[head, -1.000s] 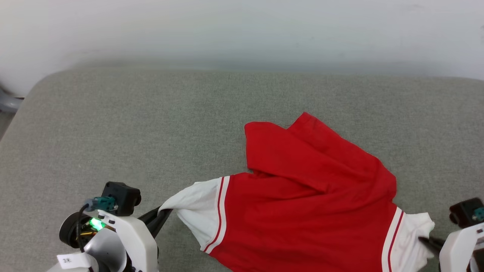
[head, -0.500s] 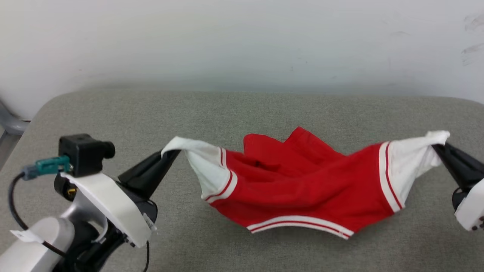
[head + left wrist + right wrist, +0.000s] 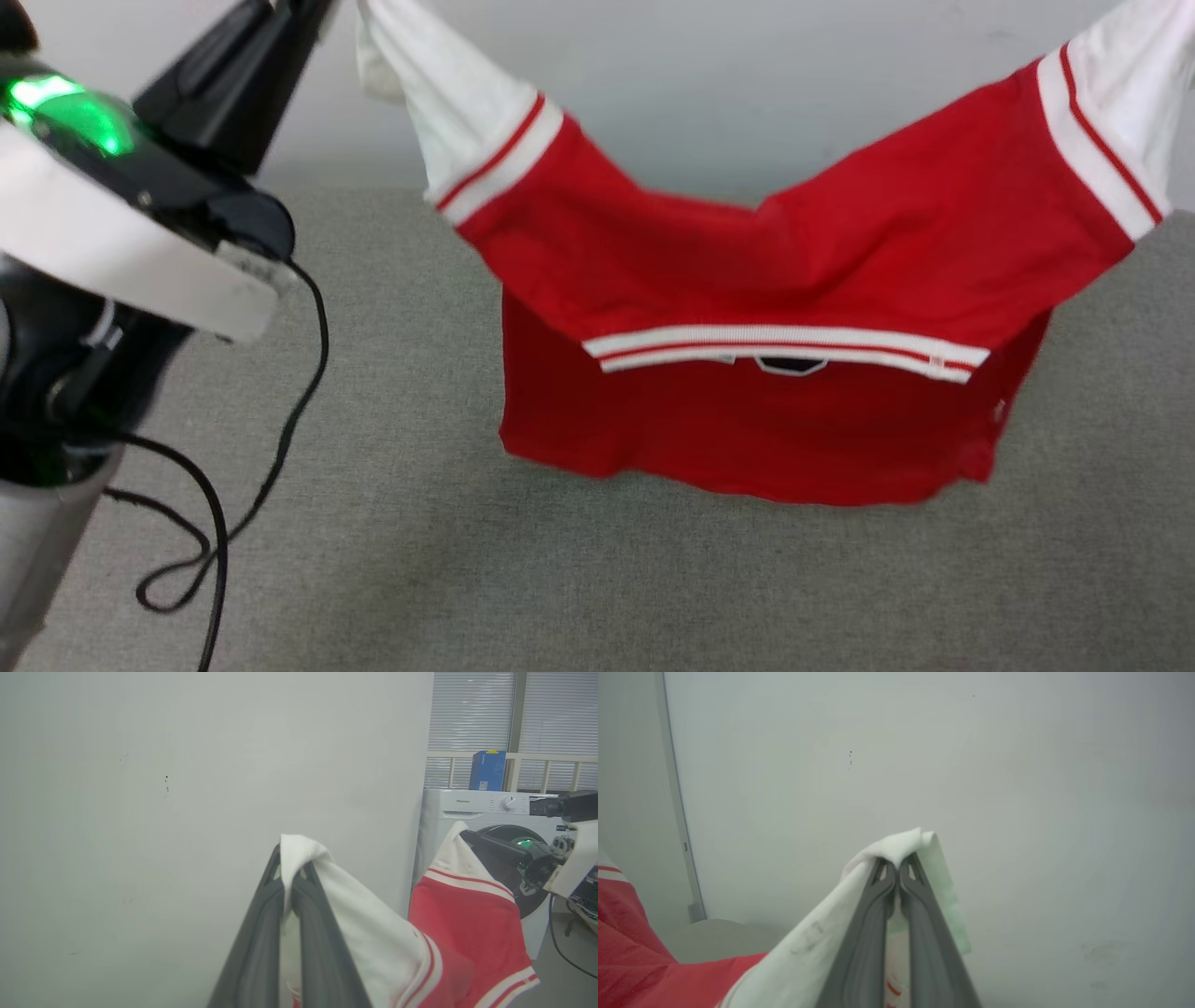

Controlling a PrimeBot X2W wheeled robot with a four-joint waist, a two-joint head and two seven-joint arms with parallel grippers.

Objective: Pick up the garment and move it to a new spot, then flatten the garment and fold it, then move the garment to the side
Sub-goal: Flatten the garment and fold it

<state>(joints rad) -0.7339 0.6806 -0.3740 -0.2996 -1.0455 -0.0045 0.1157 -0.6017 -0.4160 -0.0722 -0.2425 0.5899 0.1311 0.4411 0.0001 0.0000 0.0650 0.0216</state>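
Note:
The garment (image 3: 747, 252), a red jersey with white sleeves and striped trim, hangs spread in the air by its two sleeves. My left gripper (image 3: 313, 7) is at the top left of the head view, shut on the left white sleeve (image 3: 308, 858). In the left wrist view its fingers (image 3: 261, 933) pinch that cloth. My right gripper (image 3: 896, 863) is shut on the other white sleeve (image 3: 887, 847), and it also appears across the garment (image 3: 465, 834). The red hem (image 3: 747, 481) hangs low over the grey padded surface (image 3: 373, 560); whether they touch I cannot tell.
A pale wall (image 3: 700, 93) stands right behind the surface. My left arm's black cable (image 3: 215, 523) loops down over the surface's left part. Off to the right stands a white washing machine (image 3: 481, 807) with a blue box (image 3: 487, 770) on top of it.
Both grippers have risen with the sleeves, lifting the garment off the surface until it hangs stretched between them. The head camera has shifted too.

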